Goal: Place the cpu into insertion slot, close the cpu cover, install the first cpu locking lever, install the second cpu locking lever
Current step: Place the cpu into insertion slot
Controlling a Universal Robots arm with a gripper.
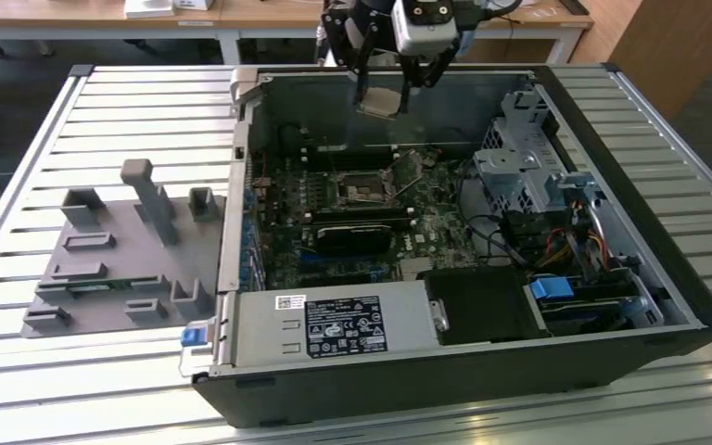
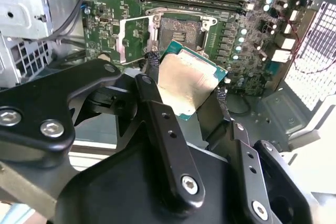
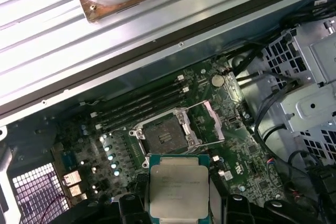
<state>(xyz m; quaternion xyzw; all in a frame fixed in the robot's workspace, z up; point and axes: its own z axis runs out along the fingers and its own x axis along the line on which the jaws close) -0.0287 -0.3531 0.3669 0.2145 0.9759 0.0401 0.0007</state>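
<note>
Black gripper [image 2: 187,77] clamps the cpu [image 3: 178,192] above the insertion slot [image 3: 164,139], cpu cover [image 3: 214,120] open

You see an open computer case [image 1: 455,394] on the slatted desk [image 1: 34,139]. A grey fixture plate [image 1: 108,278] lies beside the case, at the exterior view's left. Inside the case, the power supply [image 1: 331,326] sits at the near edge and the drive cage [image 1: 517,171] at the exterior view's right.
</note>
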